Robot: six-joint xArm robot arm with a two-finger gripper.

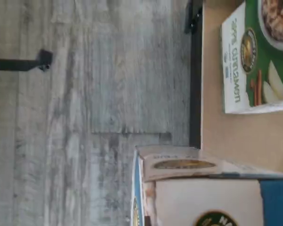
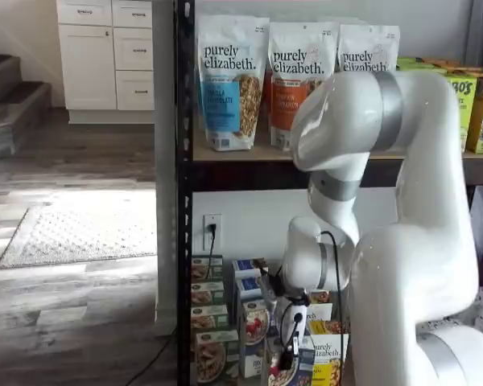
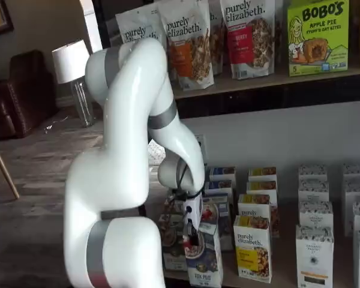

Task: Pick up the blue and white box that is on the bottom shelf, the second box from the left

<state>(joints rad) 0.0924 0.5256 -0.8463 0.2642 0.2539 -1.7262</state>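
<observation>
blue and white box [image 3: 203, 255] front row, bottom shelf [image 3: 282, 273] | yellow-and-white box [image 3: 252, 247] right

Arm shell [image 3: 126, 180]: you see glossy white plastic with grey bands.
Blue and white box [image 3: 203, 258]: printed cardboard, slight sheen.
Shelf board [image 1: 240, 136]: matt tan wood.
Rack post [image 2: 184, 193]: black painted metal.
Floor [image 1: 99, 94]: grey wood-grain planks.
</observation>
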